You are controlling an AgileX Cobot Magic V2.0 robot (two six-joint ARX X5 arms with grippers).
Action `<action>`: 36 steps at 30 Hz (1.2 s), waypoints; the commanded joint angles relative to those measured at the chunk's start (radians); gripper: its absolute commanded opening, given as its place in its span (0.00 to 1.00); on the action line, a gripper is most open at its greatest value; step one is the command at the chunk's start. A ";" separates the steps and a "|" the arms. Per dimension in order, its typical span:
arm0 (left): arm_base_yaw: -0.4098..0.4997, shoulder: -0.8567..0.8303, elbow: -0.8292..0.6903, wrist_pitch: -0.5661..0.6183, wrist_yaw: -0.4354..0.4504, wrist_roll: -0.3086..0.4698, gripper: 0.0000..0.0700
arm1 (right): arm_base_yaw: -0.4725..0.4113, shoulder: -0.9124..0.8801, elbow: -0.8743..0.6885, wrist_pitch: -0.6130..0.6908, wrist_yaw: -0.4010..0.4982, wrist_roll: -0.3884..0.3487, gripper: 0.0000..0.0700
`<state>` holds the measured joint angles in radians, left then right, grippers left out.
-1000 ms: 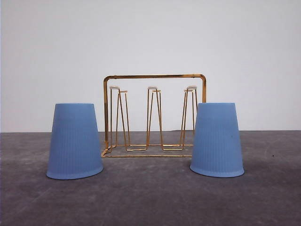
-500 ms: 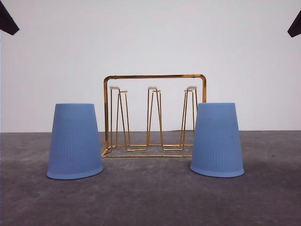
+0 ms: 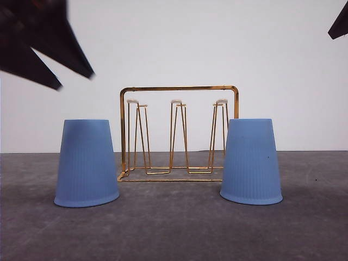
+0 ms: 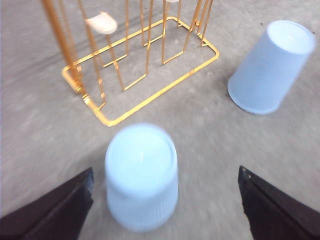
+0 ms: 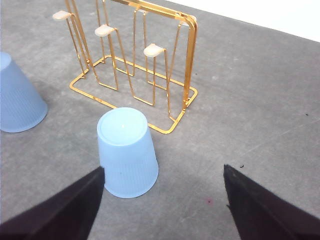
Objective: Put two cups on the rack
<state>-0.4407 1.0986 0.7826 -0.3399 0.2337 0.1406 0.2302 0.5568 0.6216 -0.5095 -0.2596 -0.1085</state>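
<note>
Two light blue ribbed cups stand upside down on the table, the left cup [image 3: 86, 163] and the right cup [image 3: 251, 161], either side of the gold wire rack [image 3: 178, 88]. My left gripper [image 3: 75, 80] hangs open and blurred above the left cup. In the left wrist view the left gripper [image 4: 165, 172] spans that cup [image 4: 141, 175] from above, with the rack [image 4: 111, 121] and the other cup [image 4: 270, 67] beyond. My right gripper [image 3: 340, 24] shows as a dark tip high at the right. In the right wrist view it [image 5: 164, 169] is open above the right cup [image 5: 126, 152], near the rack [image 5: 189, 65].
The grey table [image 3: 174, 228] has free room in front of the cups. A plain white wall stands behind the rack. The rack's prongs have white tips [image 3: 176, 101] and carry nothing.
My left gripper has dropped well into the front view from the top left corner, towards the left cup. The right gripper has barely shifted. Cups and rack have not moved.
</note>
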 commanded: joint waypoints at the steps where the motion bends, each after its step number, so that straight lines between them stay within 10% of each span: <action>1: -0.007 0.059 0.019 0.038 -0.001 -0.004 0.80 | 0.005 0.003 0.008 0.012 -0.001 -0.007 0.69; 13: -0.007 0.320 0.019 0.109 -0.001 -0.050 0.79 | 0.010 0.003 0.008 0.012 -0.001 -0.007 0.69; 19: -0.007 0.314 0.032 0.087 -0.001 -0.056 0.44 | 0.010 0.003 0.008 0.011 -0.001 -0.007 0.69; 36: -0.007 0.259 0.462 -0.300 -0.081 -0.152 0.43 | 0.010 0.003 0.008 0.011 -0.001 -0.003 0.69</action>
<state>-0.4427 1.3598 1.2080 -0.6471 0.1571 0.0179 0.2356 0.5571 0.6216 -0.5098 -0.2596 -0.1085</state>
